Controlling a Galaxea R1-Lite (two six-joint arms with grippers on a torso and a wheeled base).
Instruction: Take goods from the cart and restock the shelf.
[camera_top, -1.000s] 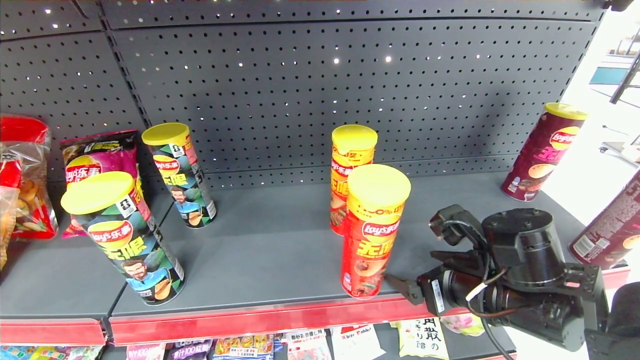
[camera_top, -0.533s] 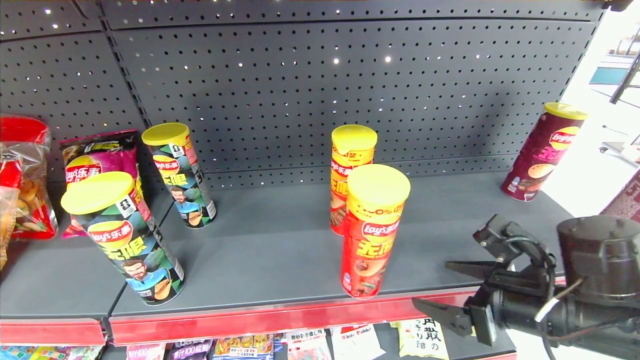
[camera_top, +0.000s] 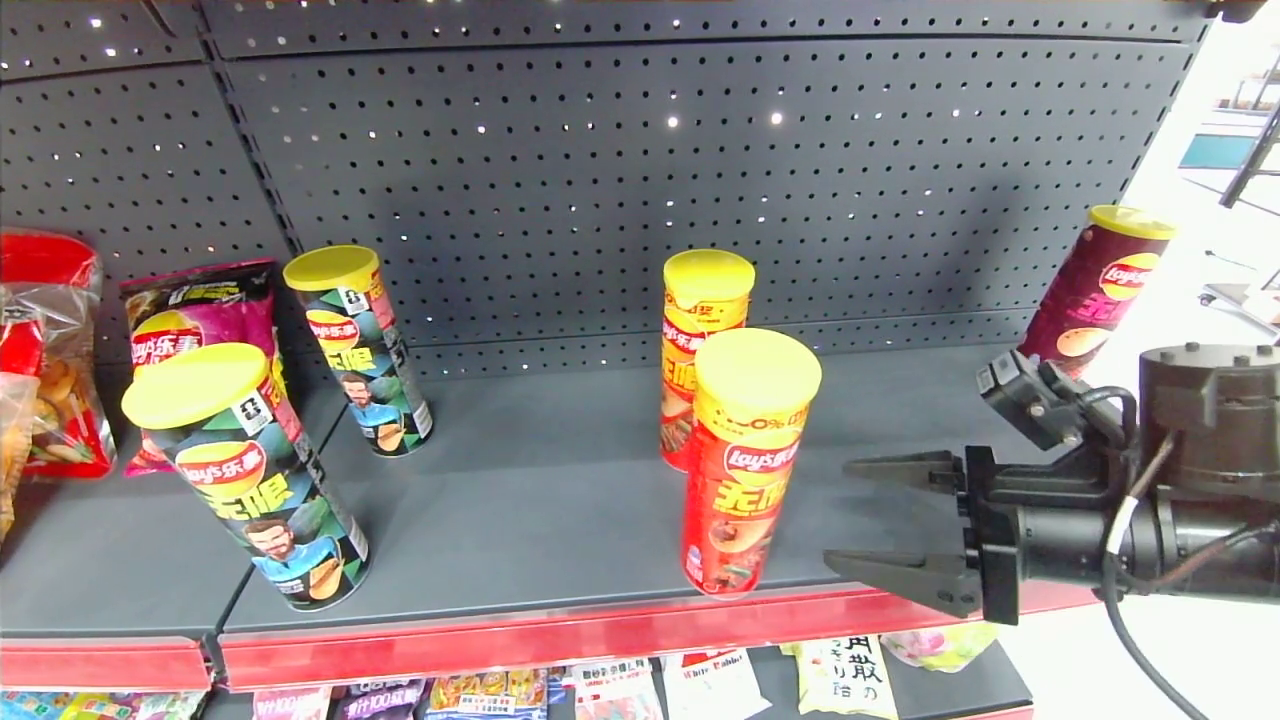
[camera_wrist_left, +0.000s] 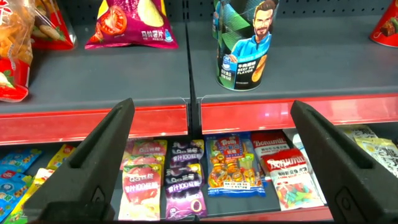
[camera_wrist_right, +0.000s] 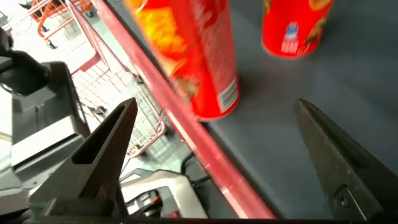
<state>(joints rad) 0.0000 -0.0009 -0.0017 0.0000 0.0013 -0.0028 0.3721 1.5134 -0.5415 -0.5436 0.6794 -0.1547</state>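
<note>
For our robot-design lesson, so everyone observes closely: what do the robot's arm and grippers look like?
The right arm is matte black, with a round bolted joint cap and a boxy camera block. Black and pale cables loop along it. The right gripper has two long, tapered black fingers. The left gripper has the same dark, pointed shape.

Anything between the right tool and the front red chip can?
No. Head view: just bare shelf between right tool and front red chip can.

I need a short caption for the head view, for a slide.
Open right claw beside the front red can on the grey shelf.
</note>
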